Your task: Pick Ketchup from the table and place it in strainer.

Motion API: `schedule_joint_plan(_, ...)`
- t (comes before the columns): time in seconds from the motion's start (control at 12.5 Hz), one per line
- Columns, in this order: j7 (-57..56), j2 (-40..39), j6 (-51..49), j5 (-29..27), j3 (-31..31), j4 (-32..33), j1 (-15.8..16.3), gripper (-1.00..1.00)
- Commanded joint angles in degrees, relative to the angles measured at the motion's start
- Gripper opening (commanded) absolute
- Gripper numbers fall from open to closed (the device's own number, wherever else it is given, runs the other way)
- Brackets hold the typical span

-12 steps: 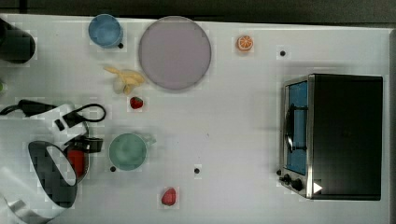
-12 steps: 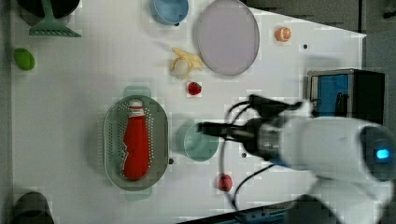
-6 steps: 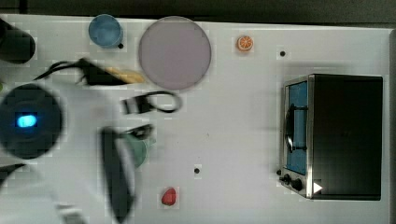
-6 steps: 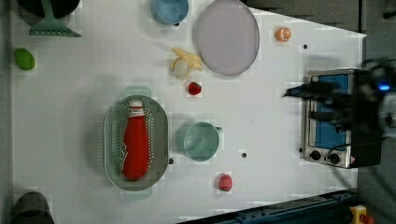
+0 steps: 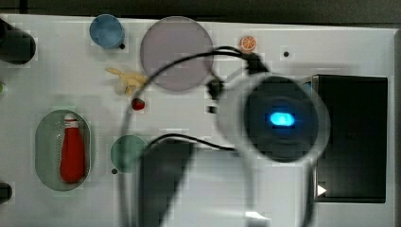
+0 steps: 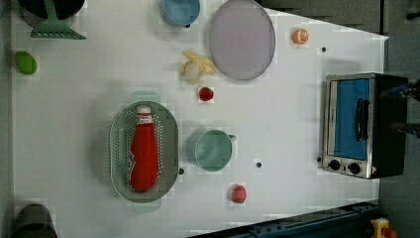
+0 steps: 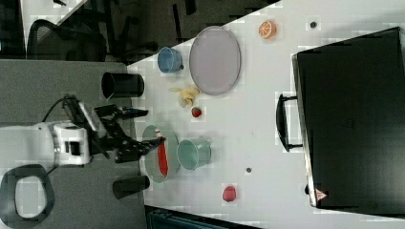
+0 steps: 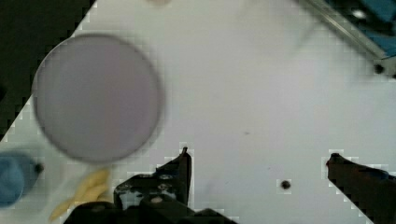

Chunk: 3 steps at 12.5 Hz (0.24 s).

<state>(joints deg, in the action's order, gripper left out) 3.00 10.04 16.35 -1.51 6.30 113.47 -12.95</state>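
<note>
Inside the strainer (image 6: 170, 148) near the desk's (image 6: 287, 129) edge lies the Ketchup (image 6: 143, 151); the claw (image 8: 257, 161) gapes wide, empty.

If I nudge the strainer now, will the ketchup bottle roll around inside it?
Probably a little: the Ketchup lies lengthwise in the strainer, whose walls leave room beside it. Being round-bodied, it may rock sideways. The plastic strainer looks light, so it could slide.
</note>
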Motion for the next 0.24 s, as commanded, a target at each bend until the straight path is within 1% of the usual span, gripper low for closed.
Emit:
schedule_joint_plan(0.08, 1.5, 0.0, -1.6, -0.3, 1.1, -2.7, 1.4, 1.00)
schedule_joint_plan(0.24, 1.5, -0.6, -3.6, -0.3, 1.8, -4.1, 1.6, 1.00)
